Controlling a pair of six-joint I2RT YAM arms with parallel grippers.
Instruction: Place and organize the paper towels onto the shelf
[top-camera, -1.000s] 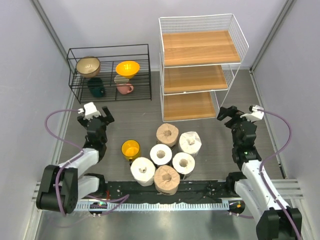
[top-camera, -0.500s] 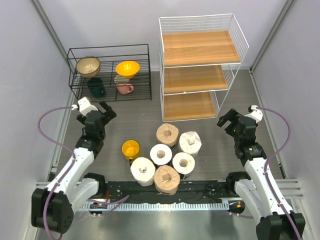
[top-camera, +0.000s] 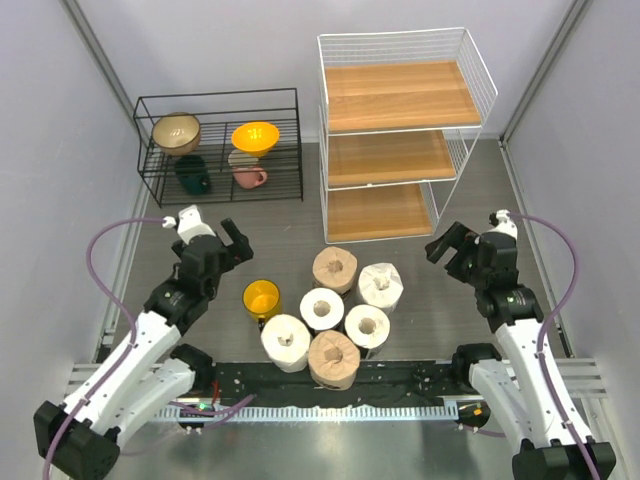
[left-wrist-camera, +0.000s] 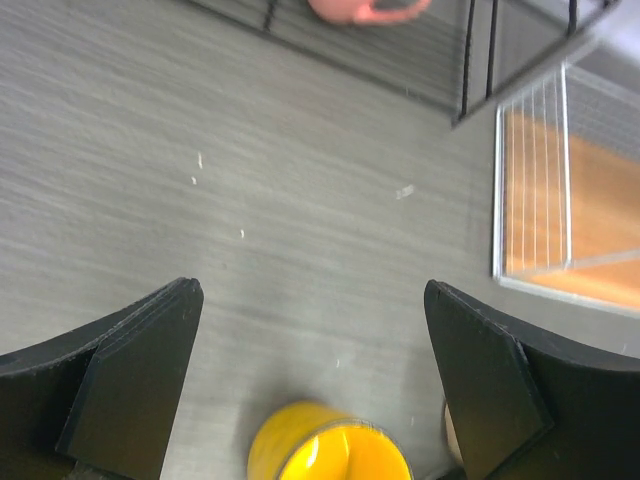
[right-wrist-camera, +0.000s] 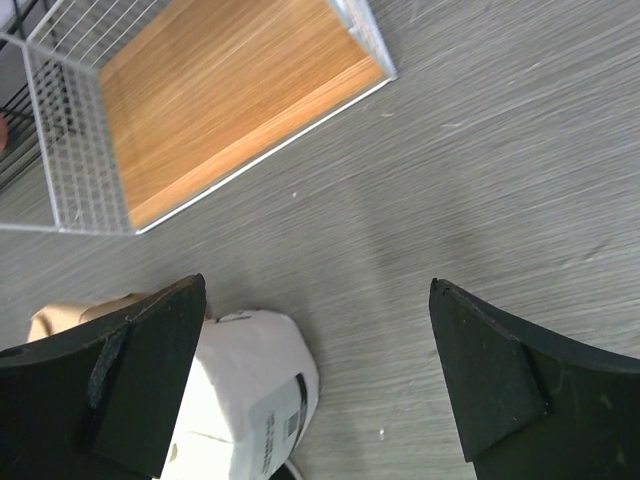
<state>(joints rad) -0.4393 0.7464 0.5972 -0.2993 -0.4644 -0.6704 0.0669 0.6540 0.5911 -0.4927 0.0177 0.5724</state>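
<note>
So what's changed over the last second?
Both arms swung inward. The left fingers moved right and a little nearer the bases, toward the cup. The right fingers moved left and a little nearer, toward the rolls. Both pairs stayed wide open and took hold of nothing. The six rolls, the cup and the shelf have not moved.
</note>
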